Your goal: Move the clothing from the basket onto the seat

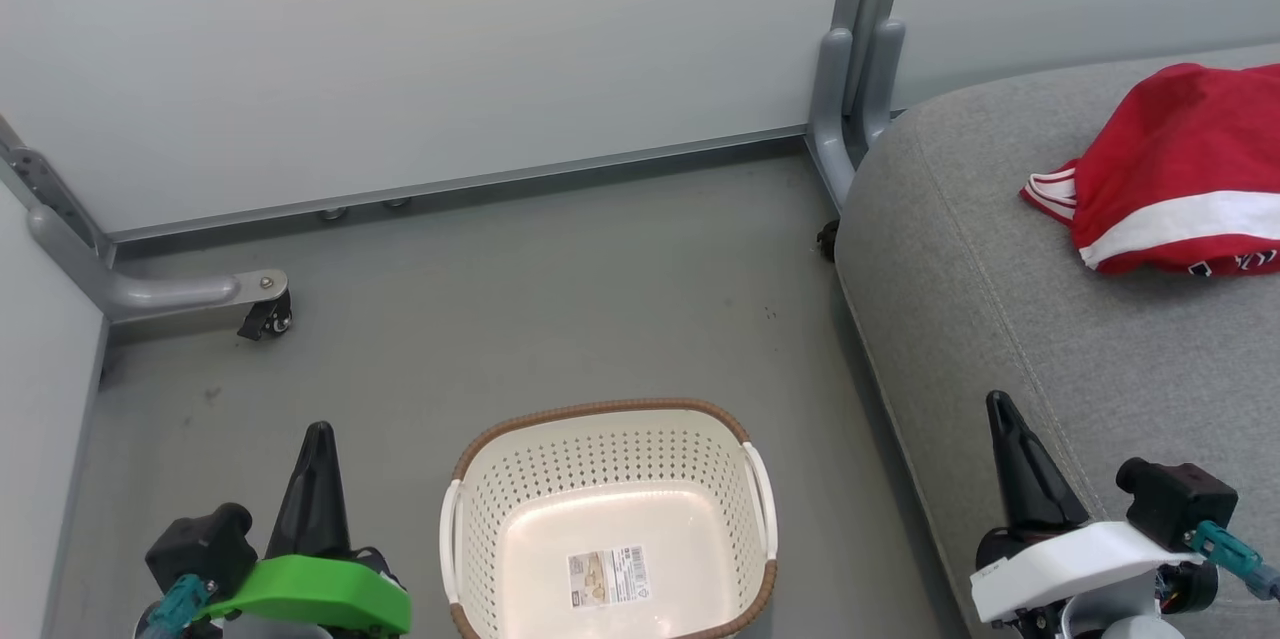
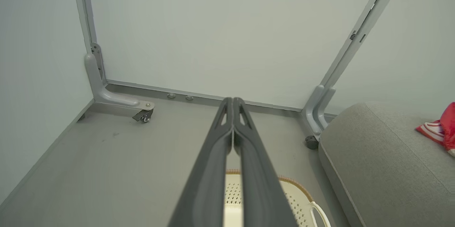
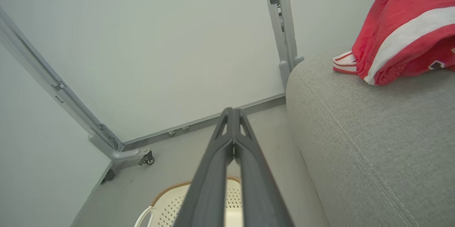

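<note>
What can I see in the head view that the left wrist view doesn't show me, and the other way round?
Head view, not the left wrist view: the paper label inside the basket, and the right pincer.
Left wrist view, not the head view: the left pincer seen along its length, its two fingers distinct and pressed together.
Both: the left pincer, the basket on the floor, the grey seat, the red clothing lying on it, and the castor by the wall.

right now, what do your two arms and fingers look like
The left fingers and right fingers are long, dark and tapered. The left wrist has a green cover, the right a white cover. Each carries a black block with a teal cable plug.
</note>
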You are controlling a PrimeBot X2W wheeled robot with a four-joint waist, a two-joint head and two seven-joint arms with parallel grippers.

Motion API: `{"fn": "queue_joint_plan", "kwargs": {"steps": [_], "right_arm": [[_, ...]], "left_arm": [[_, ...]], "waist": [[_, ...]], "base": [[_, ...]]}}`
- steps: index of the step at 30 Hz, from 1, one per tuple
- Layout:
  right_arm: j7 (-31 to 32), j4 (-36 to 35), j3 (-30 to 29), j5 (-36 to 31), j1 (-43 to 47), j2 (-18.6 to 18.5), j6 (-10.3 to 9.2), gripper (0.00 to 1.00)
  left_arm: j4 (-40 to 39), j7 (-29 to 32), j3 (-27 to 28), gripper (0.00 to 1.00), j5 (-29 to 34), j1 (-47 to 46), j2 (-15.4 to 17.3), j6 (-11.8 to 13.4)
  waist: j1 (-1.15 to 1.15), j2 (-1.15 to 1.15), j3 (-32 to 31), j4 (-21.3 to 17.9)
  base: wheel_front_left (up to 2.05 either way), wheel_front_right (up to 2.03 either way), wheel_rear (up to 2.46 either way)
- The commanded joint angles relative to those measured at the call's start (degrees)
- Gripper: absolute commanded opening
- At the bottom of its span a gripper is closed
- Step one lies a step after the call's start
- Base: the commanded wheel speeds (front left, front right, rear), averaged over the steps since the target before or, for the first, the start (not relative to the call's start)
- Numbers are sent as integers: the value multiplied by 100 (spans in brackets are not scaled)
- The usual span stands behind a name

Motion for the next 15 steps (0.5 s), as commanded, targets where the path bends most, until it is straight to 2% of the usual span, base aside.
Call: {"fn": "queue_joint_plan", "kwargs": {"steps": [1,15], "right_arm": [[42,-54,-36,238,-162,-53,-1,0],[342,68,-128,1560,-268,-101,-1,0]], "left_arm": [[-80,51,46,0,-227,-143,9,-32],[-50,389,202,0,-1558,-247,7,-132]], "waist": [[0,0,1,-4],[0,0,4,-49]], "base": [[0,0,0],[0,0,0]]}}
